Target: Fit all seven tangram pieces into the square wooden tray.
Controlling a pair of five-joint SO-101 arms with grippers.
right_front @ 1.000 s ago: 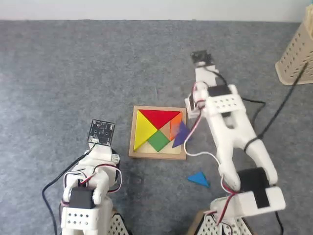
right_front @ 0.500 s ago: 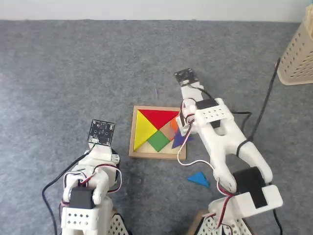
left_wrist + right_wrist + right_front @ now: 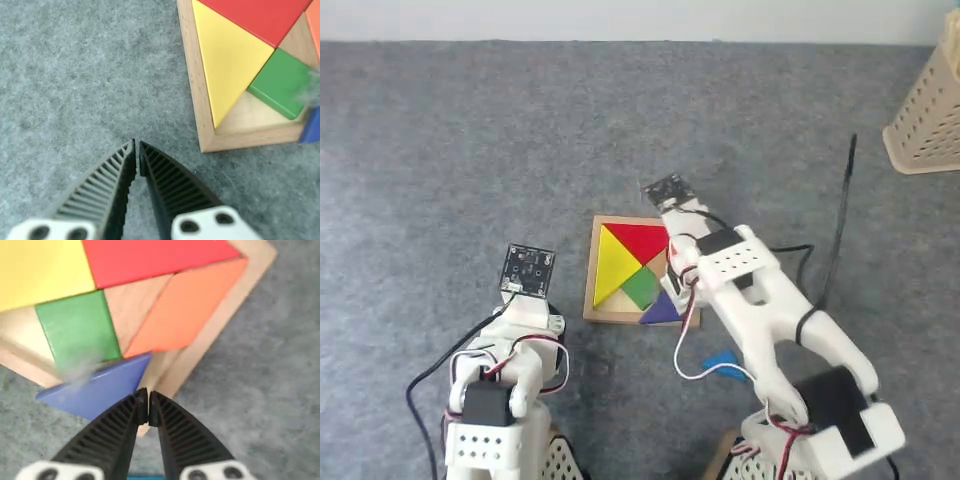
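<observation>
Tray [image 3: 591,275], with purple triangle [image 3: 95,388] laid across its rim. Left claw [image 3: 136,145] and right claw [image 3: 148,396] are pressed closed, nothing held.

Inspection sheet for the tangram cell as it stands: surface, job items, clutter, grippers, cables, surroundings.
Surface: grey carpet.
Job's things: wooden tray holds red triangle, yellow triangle, green square, orange parallelogram; purple triangle lies across its rim, unseated; blue triangle on the carpet outside.
Clutter: nothing seen.
Grippers: left gripper shut, over carpet beside the tray; right gripper shut, tips at the purple triangle.
Cables: white-and-red lead loops by the blue triangle; black cable over the carpet.
Surroundings: beige perforated basket at the far edge.
</observation>
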